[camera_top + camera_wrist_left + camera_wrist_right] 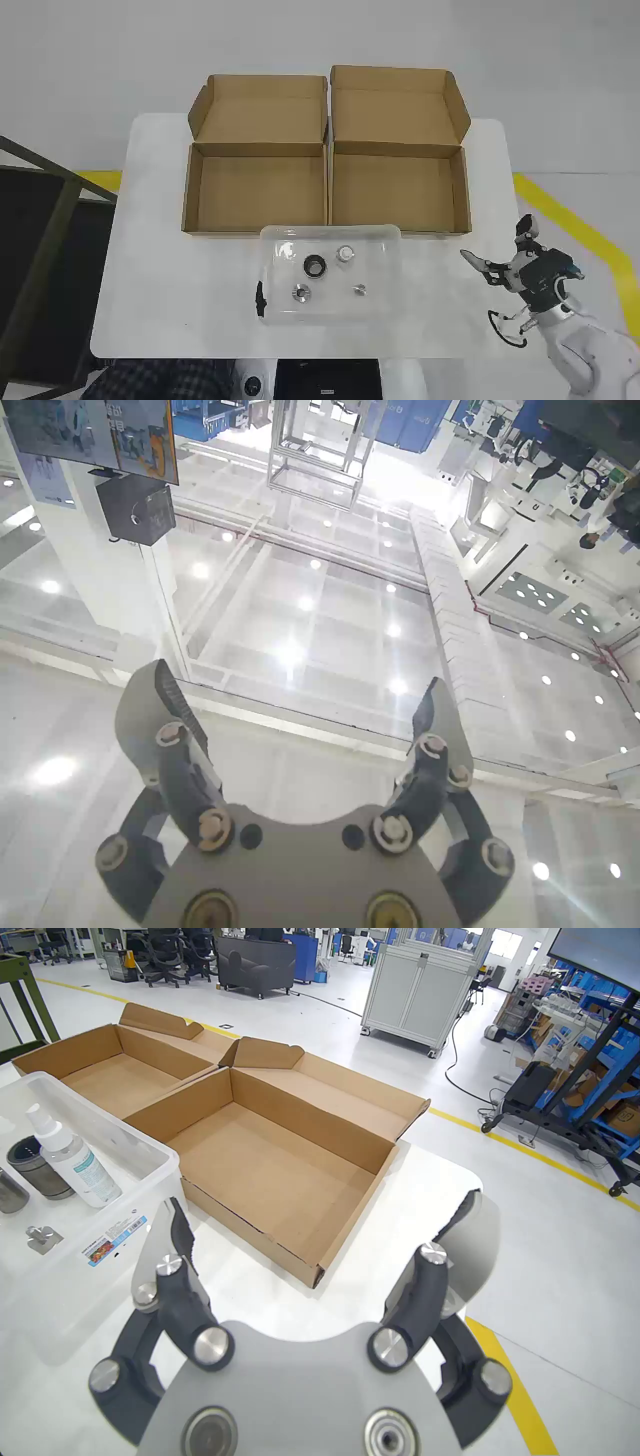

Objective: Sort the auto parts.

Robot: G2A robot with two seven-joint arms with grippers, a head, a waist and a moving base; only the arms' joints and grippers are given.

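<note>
the auto parts sit in the clear tub (330, 232) at 6 o'clock on the bench (150, 250): a dark bearing (316, 266), a steel cylinder (300, 293) and a small fitting (360, 290). the near box (398, 190) lies at 1 o'clock, the far box (255, 190) at 11. the right gripper (485, 290) hangs at 4 o'clock, jaws spread. the left gripper (297, 680) faces the ceiling, jaws spread. likely trouble: a reach for the bearing tips the upright spray bottle (346, 254) just beside it, or the jaws catch the tub wall.

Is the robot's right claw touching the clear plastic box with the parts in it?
Apart. The top view shows the right claw off to the side of the clear plastic box, with a strip of bare white table between them.
</note>
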